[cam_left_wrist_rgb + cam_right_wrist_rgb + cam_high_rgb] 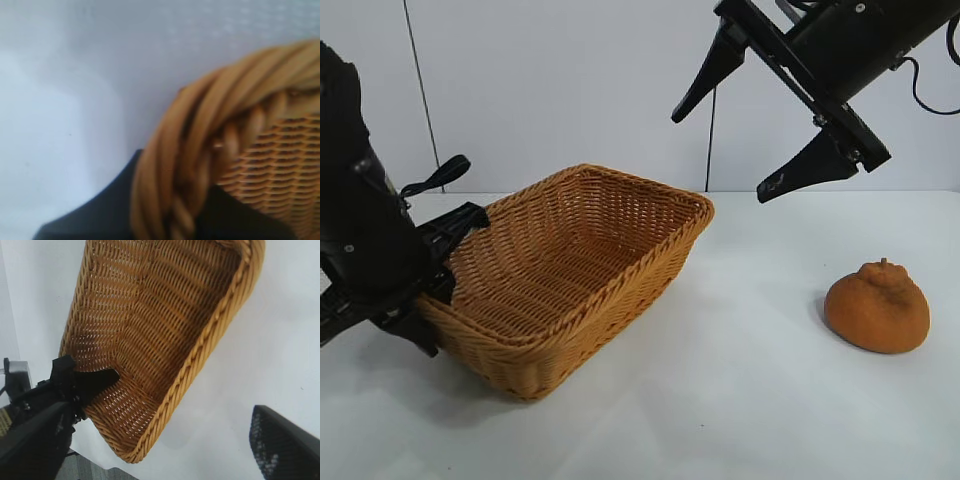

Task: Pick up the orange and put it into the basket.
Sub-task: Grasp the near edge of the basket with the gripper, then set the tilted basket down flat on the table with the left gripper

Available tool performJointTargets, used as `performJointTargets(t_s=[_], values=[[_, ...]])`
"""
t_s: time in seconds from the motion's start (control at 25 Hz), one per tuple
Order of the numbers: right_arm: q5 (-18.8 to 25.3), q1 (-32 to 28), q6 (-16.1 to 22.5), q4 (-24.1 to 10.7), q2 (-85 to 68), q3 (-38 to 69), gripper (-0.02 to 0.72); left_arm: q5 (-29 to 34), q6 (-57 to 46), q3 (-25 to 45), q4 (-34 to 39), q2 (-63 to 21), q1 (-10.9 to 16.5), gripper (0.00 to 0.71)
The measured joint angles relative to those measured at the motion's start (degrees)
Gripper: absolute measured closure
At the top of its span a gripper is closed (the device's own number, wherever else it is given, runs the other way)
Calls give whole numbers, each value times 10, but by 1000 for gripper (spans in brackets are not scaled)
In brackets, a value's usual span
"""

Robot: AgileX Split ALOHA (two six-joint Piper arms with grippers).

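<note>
Two left gripper (438, 262) fingers (100, 379) straddling basket (620, 215) rim — orange (877, 306) apart

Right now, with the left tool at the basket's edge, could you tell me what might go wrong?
1. The left tool straddles the braided rim of the basket, one finger inside; lifting or pulling could tip or drag it.
2. The orange sits apart on the table, untouched, and its rounded body could roll if nudged.
3. The right tool hangs open high above, between basket and orange, so it has a long descent to line up.
</note>
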Motion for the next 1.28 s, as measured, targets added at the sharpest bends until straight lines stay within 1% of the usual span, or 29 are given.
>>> performJointTargets(t_s=[0.16,0.24,0.48,0.56,0.68,0.92,1.12,1.2,1.28], values=[[1,0,0,1,0,0,42,37,49,-55,-19,1,6,613],[1,0,0,1,0,0,42,46,84,-77,-38,1,16,614],[1,0,0,1,0,0,42,85,220,-115,-93,2,65,614],[1,0,0,1,0,0,42,104,266,-126,-98,2,81,614],[1,0,0,1,0,0,42,134,334,-142,-99,5,96,614],[2,0,0,1,0,0,42,212,461,-201,-99,37,96,614],[2,1,0,1,0,0,42,280,546,-272,-99,70,96,614],[2,1,0,1,0,0,42,298,569,-289,-102,80,96,614],[2,1,0,1,0,0,42,300,586,-296,-113,87,96,614]])
